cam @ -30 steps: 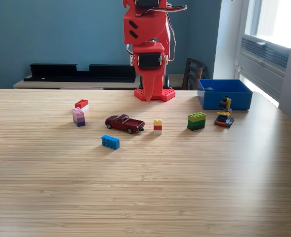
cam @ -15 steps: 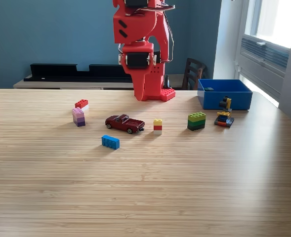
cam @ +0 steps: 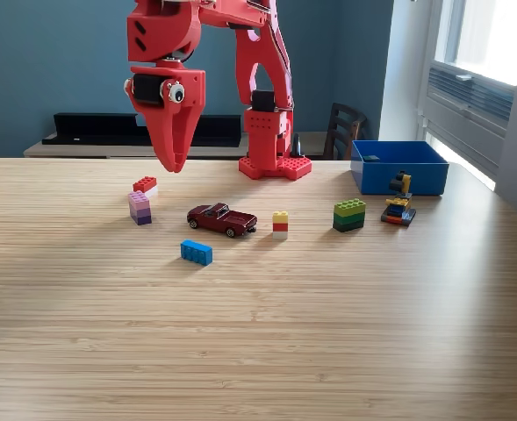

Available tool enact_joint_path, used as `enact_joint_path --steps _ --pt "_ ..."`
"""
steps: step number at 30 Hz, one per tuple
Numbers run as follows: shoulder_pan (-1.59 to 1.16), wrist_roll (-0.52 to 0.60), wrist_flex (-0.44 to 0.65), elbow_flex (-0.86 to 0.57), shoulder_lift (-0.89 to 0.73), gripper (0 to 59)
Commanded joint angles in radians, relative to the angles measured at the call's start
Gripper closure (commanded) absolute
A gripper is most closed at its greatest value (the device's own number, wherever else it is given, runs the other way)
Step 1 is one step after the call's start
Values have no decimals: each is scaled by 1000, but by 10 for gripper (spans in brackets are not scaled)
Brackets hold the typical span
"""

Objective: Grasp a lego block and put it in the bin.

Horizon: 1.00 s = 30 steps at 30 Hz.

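The wood-grain table (cam: 258, 333) filled the exterior view. Above its far left part hung the red arm's gripper (cam: 176, 162), tip down, jaws together in 1 tapered wedge, holding and touching nothing. The bin (cam: 398, 167), 1 straight-walled bright-blue plastic box, sat at the far right. Below the gripper lay 1 red-and-white block (cam: 145, 185) and 1 pink-purple stack (cam: 140, 208). Toward the middle were 1 dark-red toy car (cam: 221, 218), 1 blue block (cam: 197, 253), 1 yellow-red-white stack (cam: 280, 224) and 1 green stack (cam: 349, 214).
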Motion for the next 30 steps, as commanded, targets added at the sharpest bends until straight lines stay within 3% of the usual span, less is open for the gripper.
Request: enact_joint_path --steps 1,18,19,24,30 --pt "5 -17 -72 43 18 585" --pt "-91 -66 -104 29 15 584" --pt "-100 -75 -103 26 15 576" --pt "-140 -101 -103 12 12 410" --pt "-146 -87 -127 5 6 368"
